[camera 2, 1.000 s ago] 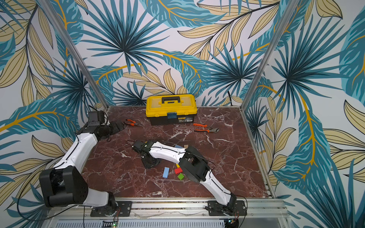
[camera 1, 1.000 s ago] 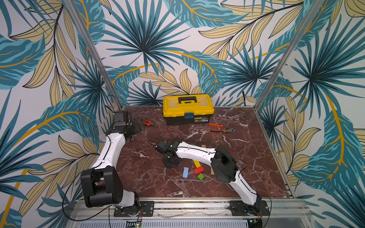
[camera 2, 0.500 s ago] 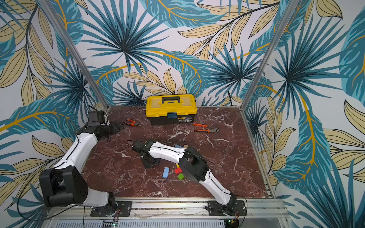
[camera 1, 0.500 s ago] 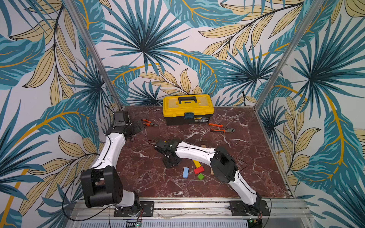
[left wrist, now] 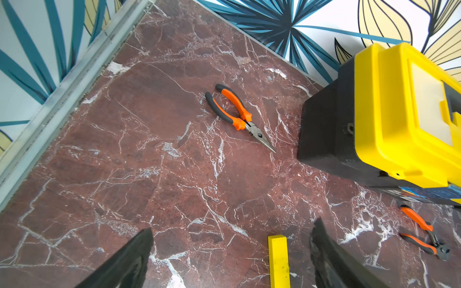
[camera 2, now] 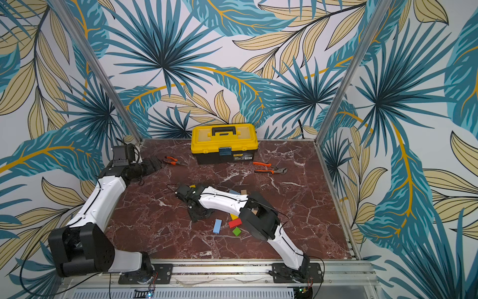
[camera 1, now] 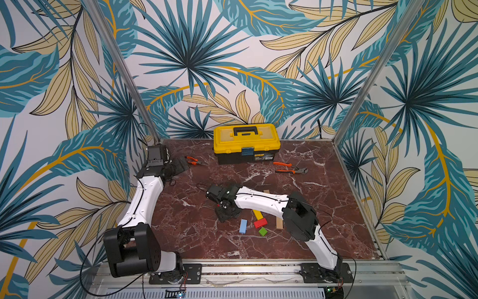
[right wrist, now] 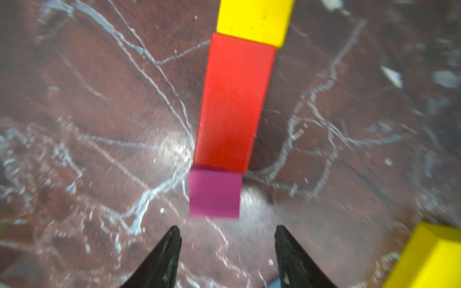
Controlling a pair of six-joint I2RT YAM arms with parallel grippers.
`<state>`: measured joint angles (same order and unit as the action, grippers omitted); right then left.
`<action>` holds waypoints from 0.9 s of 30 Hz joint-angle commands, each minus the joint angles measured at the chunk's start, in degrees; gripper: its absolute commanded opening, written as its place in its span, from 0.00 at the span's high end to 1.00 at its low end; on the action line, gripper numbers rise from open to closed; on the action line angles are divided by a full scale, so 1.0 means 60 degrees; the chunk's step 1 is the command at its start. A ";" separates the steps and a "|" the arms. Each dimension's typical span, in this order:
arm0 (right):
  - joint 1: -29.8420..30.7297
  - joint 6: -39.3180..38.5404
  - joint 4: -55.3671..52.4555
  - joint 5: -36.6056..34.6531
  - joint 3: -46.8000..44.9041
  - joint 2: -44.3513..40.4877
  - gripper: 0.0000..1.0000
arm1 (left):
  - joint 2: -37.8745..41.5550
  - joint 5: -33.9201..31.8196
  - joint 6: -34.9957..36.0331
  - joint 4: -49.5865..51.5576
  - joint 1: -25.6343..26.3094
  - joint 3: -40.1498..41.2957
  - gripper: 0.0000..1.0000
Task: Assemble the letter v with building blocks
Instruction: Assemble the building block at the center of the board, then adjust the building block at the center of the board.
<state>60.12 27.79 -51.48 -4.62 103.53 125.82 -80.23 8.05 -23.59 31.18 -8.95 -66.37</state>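
On the red-brown marble tabletop (camera 1: 181, 227), with my left gripper (left wrist: 233, 224) spread wide and idle, my right gripper (right wrist: 227, 226) has just parted, empty, leaving yellow wooden bar (right wrist: 254, 20), red wooden block (right wrist: 232, 104) and small magenta wooden cube (right wrist: 214, 192) touching end to end: one V stroke looks laid.

Count on the tabletop (camera 1: 181, 233), 10 building blocks in all:
- yellow bars (right wrist: 253, 20) (right wrist: 429, 261): 2
- red blocks (camera 1: 260, 222) (right wrist: 234, 104): 2
- light-blue blocks (camera 2: 217, 226) (camera 2: 234, 191): 2
- tan bars (camera 1: 279, 222) (camera 1: 266, 191): 2
- magenta cube (right wrist: 214, 192): 1
- green cube (camera 1: 263, 231): 1

Near the far edge:
- orange-handled pliers (camera 1: 194, 161) (camera 1: 289, 167): 2 pairs
- yellow toolbox (camera 1: 247, 143): 1
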 commanded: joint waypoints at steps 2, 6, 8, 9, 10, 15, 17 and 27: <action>0.0087 0.0055 0.0489 0.0130 -0.1120 -0.1517 0.33 | 0.0088 0.0157 -0.0052 -0.0084 -0.0014 -0.0059 0.01; 0.0099 0.0197 0.0748 0.0372 -0.2385 -0.2418 0.29 | 0.0415 -0.0105 -0.0012 -0.0084 0.0092 -0.0041 0.01; 0.0103 0.0237 0.0898 0.0539 -0.2984 -0.2758 0.27 | 0.0508 -0.0109 0.0018 -0.0086 0.0178 -0.0056 0.01; 0.0102 0.0279 0.0944 0.0633 -0.3217 -0.2872 0.26 | 0.0524 -0.0119 0.0029 -0.0084 0.0231 -0.0072 0.01; 0.0092 0.0331 0.1032 0.0771 -0.3469 -0.2988 0.25 | 0.0527 -0.0129 0.0056 -0.0079 0.0296 -0.0099 0.01; 0.0091 0.0566 0.1501 0.1470 -0.4469 -0.3427 0.23 | 0.0538 -0.0216 0.0095 -0.0069 0.0604 -0.0151 0.01; 0.0101 0.0622 0.1616 0.1575 -0.4756 -0.3515 0.22 | 0.0553 -0.0215 0.0095 -0.0069 0.0696 -0.0172 0.01; 0.0094 0.0736 0.2310 0.2494 -0.5372 -0.3459 0.22 | 0.0715 -0.0311 0.0152 -0.0070 0.0923 -0.0289 0.01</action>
<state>60.42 31.35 -39.44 8.03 72.53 105.91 -77.62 6.85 -23.55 31.16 -3.90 -66.39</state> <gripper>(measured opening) 0.779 0.994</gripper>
